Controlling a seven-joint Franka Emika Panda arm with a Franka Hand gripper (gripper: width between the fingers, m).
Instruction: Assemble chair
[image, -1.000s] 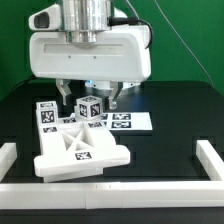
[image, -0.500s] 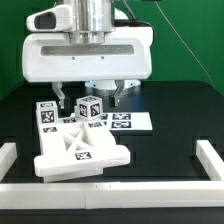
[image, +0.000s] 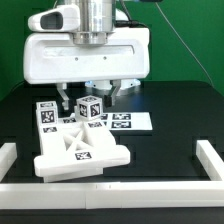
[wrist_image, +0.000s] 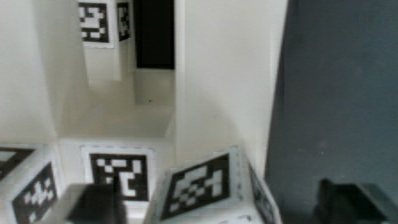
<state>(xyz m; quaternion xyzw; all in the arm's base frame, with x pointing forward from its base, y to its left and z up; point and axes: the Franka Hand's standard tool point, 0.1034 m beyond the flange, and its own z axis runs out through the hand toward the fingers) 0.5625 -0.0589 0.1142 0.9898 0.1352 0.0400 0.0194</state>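
Note:
A small white chair cube (image: 88, 109) with black-and-white tags sits raised on the back of the white chair assembly (image: 82, 152) that also bears tags. My gripper (image: 90, 97) hangs straight over the cube, one finger on each side of it. In the wrist view the cube (wrist_image: 169, 185) sits between the dark fingertips (wrist_image: 93, 205). A gap shows between the cube and the other finger, so the jaws are open around it. Beyond the cube, white parts (wrist_image: 222, 80) stretch away.
A second tagged block (image: 45, 113) stands at the exterior view's left of the cube. The marker board (image: 130, 122) lies behind, at the exterior view's right. White border rails (image: 210, 160) frame the table's sides and front.
The fingers have stayed open around the cube. The cube and the assembly have not moved.

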